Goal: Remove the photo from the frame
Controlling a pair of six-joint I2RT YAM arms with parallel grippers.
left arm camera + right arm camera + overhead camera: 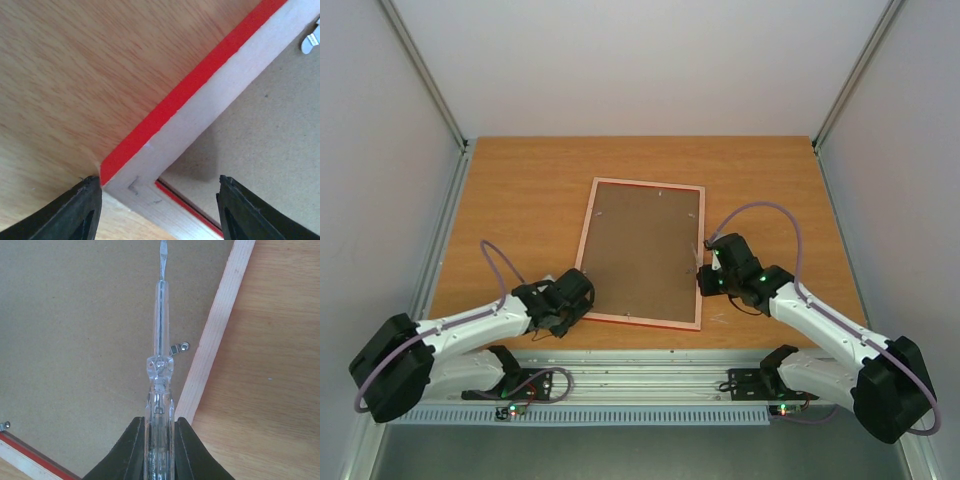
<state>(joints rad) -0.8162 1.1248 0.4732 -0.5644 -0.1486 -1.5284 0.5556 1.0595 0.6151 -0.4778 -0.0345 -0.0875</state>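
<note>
- The worktop carries the frame, face down. The photo is hidden, probably inside under the brown board.
- Left tool: fingers apart, at both sides of the near left corner.
- Right tool: clamped on a screwdriver.
- Risk: the frame is not held, so the tip may slip off the small clip and scratch the board.

Frame front unseen, face down; screwdriver handle end cut off below
</note>
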